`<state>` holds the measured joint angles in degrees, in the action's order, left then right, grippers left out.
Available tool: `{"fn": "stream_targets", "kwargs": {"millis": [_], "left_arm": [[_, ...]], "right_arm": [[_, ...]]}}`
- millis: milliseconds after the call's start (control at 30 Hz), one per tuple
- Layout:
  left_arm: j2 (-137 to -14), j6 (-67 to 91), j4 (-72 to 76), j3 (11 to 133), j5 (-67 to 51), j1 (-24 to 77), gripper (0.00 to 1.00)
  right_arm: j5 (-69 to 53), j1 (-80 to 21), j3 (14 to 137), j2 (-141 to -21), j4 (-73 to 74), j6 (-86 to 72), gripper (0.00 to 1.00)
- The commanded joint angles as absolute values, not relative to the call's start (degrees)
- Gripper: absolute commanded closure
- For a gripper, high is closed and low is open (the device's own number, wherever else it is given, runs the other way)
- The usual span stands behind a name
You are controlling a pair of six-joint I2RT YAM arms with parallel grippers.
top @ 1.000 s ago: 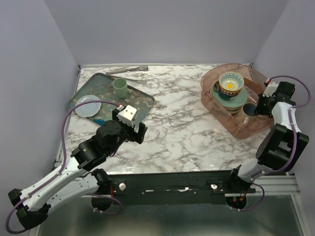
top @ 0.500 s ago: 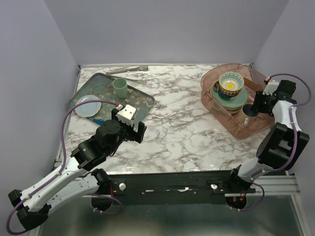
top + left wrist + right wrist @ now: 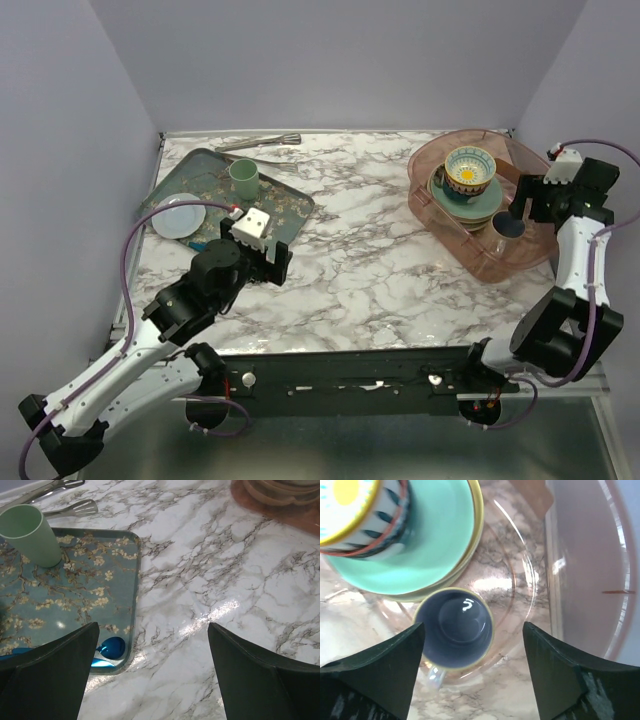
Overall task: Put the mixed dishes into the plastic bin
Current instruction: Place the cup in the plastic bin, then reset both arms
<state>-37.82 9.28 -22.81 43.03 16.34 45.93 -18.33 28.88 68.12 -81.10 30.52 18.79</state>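
The plastic bin (image 3: 437, 223) stands at the back right of the marble table. In it, the blue-yellow patterned bowl (image 3: 470, 170) sits on a mint green plate (image 3: 482, 208) that tops a small stack, and a dark blue mug (image 3: 506, 226) stands upright beside them. My right gripper (image 3: 524, 206) hovers open over the bin. In the right wrist view the mug (image 3: 454, 627) lies below and between the spread fingers, untouched, next to the plate (image 3: 435, 535) and the bowl (image 3: 360, 515). A pale blue plate (image 3: 178, 215) rests at the tray's left edge. My left gripper (image 3: 266, 266) is open and holds nothing.
A dark-green floral tray (image 3: 205, 200) at the back left holds a green cup (image 3: 243, 178) and a blue spoon (image 3: 107, 650). Metal utensils (image 3: 260, 143) lie along the back edge. In the left wrist view the tray corner (image 3: 131, 605) is between the fingers, next to the left one.
My right gripper has opened, letting go of the dark blue mug, and has drawn up and to the right. The mug stays in the bin. The left arm shifted slightly back.
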Motion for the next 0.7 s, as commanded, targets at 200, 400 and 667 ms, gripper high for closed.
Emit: {"fn": "stream_targets", "kwargs": {"millis": [200, 400, 667], "left_arm": [[-37.0, 10.11, -20.74, 42.8, 9.24, 38.5, 0.01], [-36.3, 11.86, -19.78, 43.24, 5.28, 32.44, 0.01], [-35.6, 17.05, -18.9, 44.03, 0.44, 27.6, 0.01]], "right_arm": [[-29.08, 30.85, 63.55, -65.4, 28.48, 17.49, 0.0], [-35.76, 31.03, 61.53, -56.09, 27.86, 16.18, 0.0], [-45.78, 31.11, 60.38, -46.68, 26.72, 8.71, 0.0]]}}
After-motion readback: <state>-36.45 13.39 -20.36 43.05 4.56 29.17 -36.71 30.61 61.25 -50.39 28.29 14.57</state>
